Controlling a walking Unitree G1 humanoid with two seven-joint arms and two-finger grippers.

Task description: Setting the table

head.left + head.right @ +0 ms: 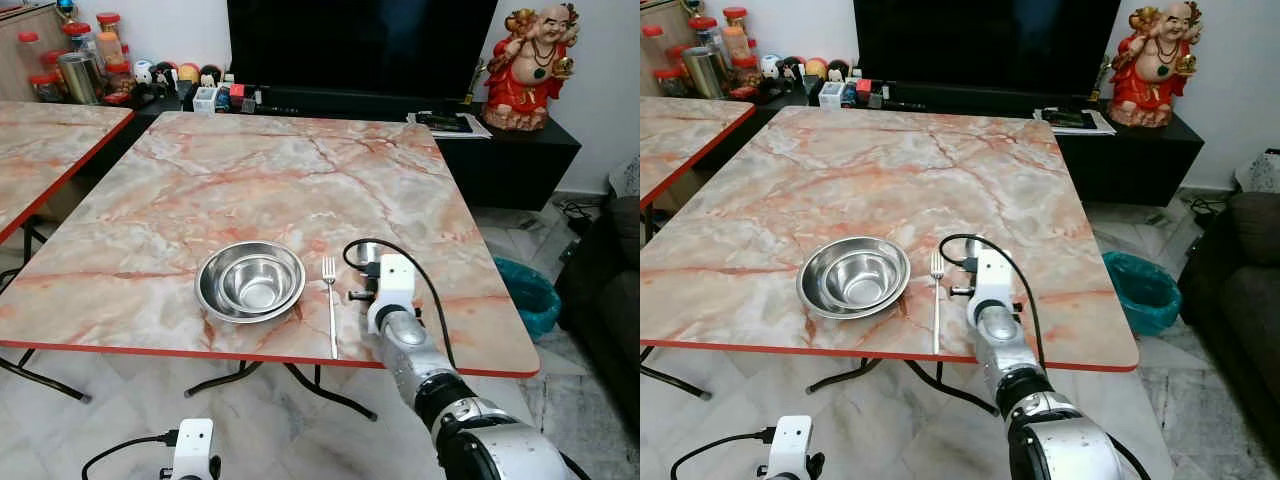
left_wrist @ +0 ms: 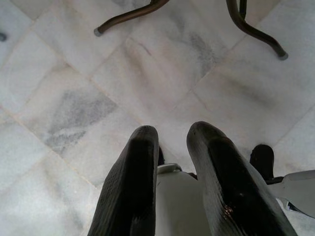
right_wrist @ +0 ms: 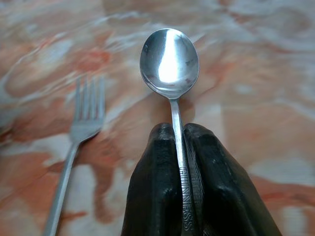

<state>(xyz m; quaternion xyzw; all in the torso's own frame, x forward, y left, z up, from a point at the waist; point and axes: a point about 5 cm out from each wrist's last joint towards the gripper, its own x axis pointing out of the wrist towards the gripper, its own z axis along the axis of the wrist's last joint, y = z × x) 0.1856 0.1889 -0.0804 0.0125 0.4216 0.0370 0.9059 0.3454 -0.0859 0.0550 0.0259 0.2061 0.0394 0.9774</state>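
Right wrist view: right gripper (image 3: 178, 147) clamped on spoon (image 3: 170, 64), fork (image 3: 83, 128) beside. Small bowl (image 1: 256, 281) nested in large bowl (image 1: 215, 300) on table (image 1: 250, 180). Left gripper (image 2: 172, 162) parted, low over floor (image 2: 74, 98).

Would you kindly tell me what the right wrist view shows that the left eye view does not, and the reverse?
Right wrist view alone: the right gripper shut on the handle of a spoon, bowl facing up over the table.

Left eye view alone: two nested steel bowls left of the fork, the black television, the red figurine, and the left gripper's wrist low below the table edge.

Both: the fork lying on the marble table, just left of the right gripper.
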